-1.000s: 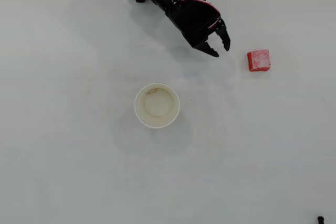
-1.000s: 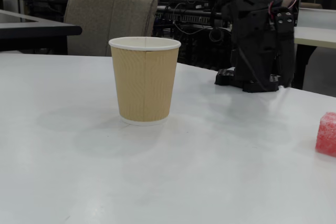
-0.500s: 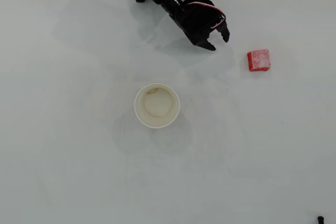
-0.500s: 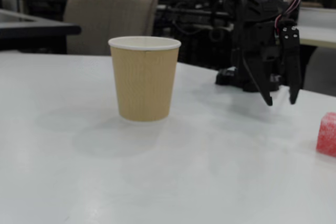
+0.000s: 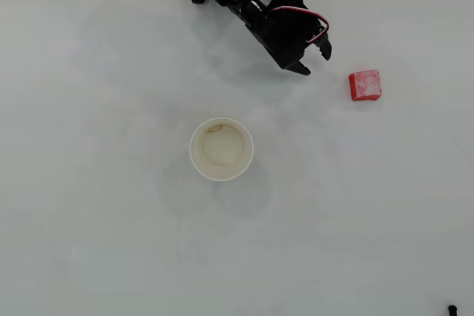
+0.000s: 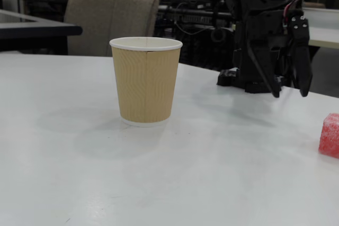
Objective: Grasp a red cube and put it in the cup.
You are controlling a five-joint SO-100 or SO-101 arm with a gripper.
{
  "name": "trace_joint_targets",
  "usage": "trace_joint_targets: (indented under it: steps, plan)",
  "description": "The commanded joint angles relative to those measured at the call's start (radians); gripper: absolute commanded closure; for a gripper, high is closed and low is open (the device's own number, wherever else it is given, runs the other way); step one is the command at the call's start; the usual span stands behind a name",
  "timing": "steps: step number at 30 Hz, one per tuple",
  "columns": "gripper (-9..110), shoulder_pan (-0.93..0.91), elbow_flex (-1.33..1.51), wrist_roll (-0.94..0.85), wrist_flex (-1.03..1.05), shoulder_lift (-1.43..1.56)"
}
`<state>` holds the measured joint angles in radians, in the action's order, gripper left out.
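The red cube (image 5: 365, 85), pink-red with whitish worn faces, lies on the white table at the right of the overhead view; it also shows at the right edge of the fixed view (image 6: 330, 135). The cup (image 5: 195, 159) stands upright and empty mid-table; in the fixed view (image 6: 145, 83) its outside is tan and ribbed with a white rim. My black gripper (image 5: 315, 62) hangs over the table up and left of the cube, apart from it. In the fixed view the gripper (image 6: 290, 92) points down, its jaws a little apart, holding nothing.
The arm's black base (image 6: 249, 80) stands at the table's far side. A chair (image 6: 111, 22) and desks stand beyond the far edge. A small dark object (image 5: 452, 308) sits at the bottom right corner of the overhead view.
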<state>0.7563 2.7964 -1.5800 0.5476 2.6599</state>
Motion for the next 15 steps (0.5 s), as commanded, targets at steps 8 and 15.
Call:
trace_joint_targets:
  steps: [8, 15]
  plan:
    - [86, 0.029, -0.273, -0.067, 0.063, -0.255]
    - [86, 0.037, -0.298, -0.057, -0.025, -0.364]
